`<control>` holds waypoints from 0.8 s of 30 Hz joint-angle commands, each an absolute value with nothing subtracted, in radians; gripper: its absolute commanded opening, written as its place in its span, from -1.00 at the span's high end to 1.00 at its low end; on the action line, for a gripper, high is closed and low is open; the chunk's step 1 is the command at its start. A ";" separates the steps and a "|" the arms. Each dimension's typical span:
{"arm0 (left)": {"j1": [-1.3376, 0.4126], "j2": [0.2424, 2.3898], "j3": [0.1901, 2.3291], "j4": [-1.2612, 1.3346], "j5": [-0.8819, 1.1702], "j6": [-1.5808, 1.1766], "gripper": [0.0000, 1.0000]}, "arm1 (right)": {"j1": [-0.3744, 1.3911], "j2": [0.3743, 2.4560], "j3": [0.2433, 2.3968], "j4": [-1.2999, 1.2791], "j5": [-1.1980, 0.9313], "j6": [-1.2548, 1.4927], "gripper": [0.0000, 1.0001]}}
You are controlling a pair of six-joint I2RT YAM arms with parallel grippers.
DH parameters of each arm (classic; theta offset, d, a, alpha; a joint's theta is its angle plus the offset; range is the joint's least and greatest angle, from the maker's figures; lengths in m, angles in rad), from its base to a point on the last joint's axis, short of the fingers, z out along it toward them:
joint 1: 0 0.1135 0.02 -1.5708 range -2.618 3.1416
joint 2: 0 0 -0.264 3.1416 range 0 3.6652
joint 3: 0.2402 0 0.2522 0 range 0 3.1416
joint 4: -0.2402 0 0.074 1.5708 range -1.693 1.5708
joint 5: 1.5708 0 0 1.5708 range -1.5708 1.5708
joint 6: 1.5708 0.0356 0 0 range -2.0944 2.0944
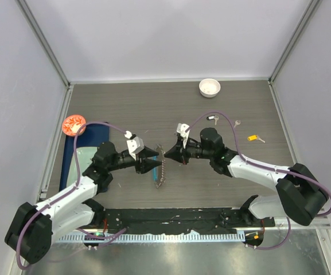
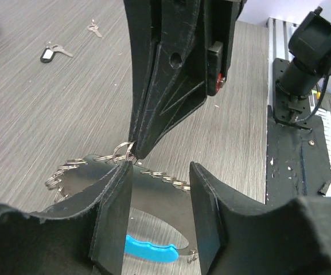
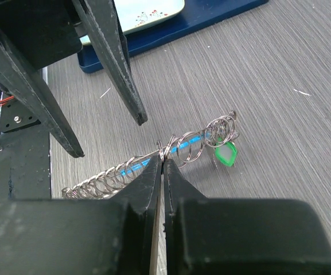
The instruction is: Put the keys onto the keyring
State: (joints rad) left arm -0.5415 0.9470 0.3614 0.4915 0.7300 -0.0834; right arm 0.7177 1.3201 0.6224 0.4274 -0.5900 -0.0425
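The keyring is a loop of silver links with a blue segment, held up over the table's middle between both grippers. My right gripper is shut on one link at the loop's upper end; it also shows in the top view. A green-tagged key hangs on the ring. My left gripper is open just above the chain, one finger close to the pinched link. Loose on the table at the right lie a black-tagged key, a plain key and a yellow-tagged key.
A small white bowl stands at the back. A dark blue tray holding a pale plate lies at the left, with a red round object beside it. Walls close off three sides.
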 commanded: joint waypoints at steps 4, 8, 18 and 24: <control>-0.537 0.985 0.367 0.545 0.839 -0.005 0.26 | 0.718 1.262 0.626 0.540 -0.646 -0.043 0.99; -0.537 1.034 0.388 0.540 0.830 -0.005 0.32 | 0.718 1.266 0.620 0.555 -0.653 -0.034 0.98; -0.537 1.011 0.387 0.537 0.739 0.032 0.27 | 0.718 1.272 0.617 0.577 -0.663 -0.025 0.99; -0.537 1.048 0.414 0.541 0.767 0.018 0.24 | 0.719 1.276 0.618 0.577 -0.676 -0.021 0.99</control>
State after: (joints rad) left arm -0.5411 1.0306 0.3645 0.4980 0.7597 0.0086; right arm 0.7177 1.3003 0.6056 0.4736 -0.6384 -0.0338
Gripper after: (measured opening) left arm 0.378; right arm 0.081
